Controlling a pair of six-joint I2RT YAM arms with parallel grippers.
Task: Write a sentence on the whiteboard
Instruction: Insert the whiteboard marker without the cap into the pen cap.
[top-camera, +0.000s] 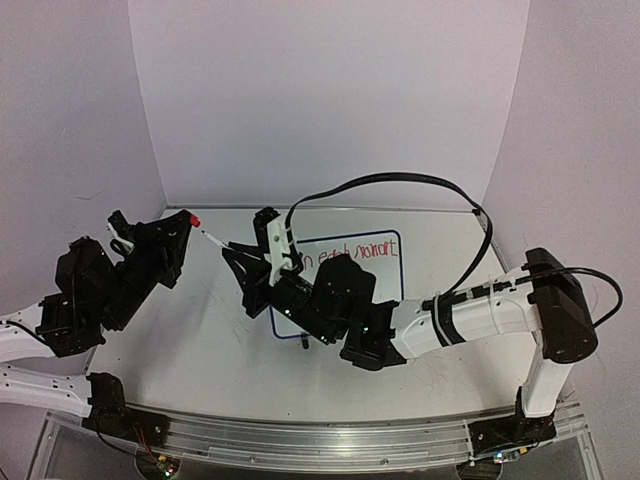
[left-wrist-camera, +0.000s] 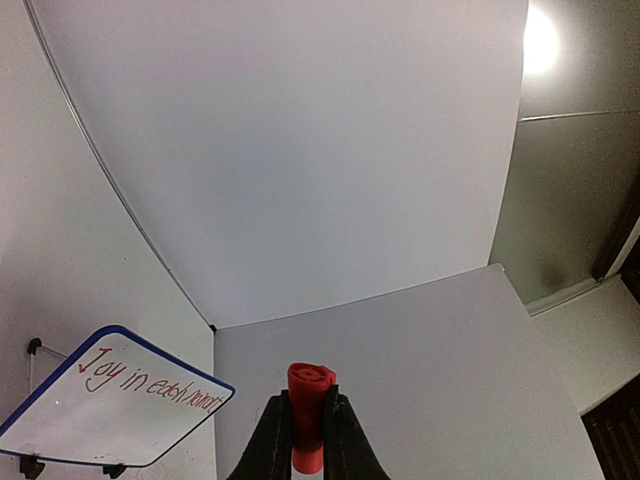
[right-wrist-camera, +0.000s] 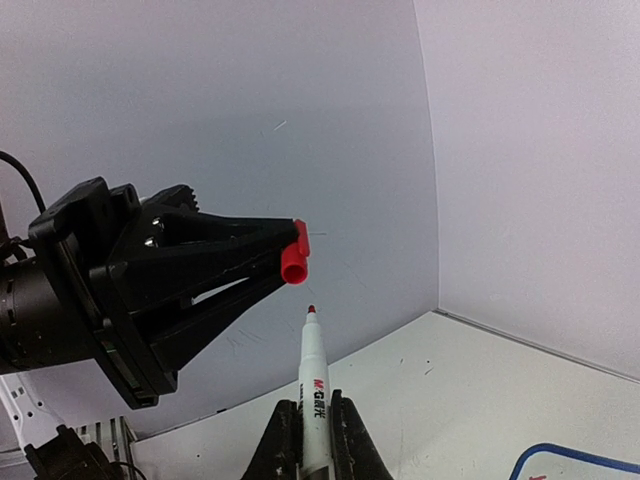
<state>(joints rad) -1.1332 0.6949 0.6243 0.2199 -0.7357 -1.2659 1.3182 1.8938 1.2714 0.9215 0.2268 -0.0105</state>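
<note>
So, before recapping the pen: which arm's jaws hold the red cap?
The left gripper: its jaws pinch the red cap, while the right gripper grips the uncapped marker.

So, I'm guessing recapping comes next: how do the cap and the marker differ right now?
The cap is short and all red; the marker is long, white-barrelled with a red tip. The cap sits in the left hand, the marker in the right hand. Shared: each is clamped in a shut hand, and the bare tip points toward the cap without touching it.
</note>
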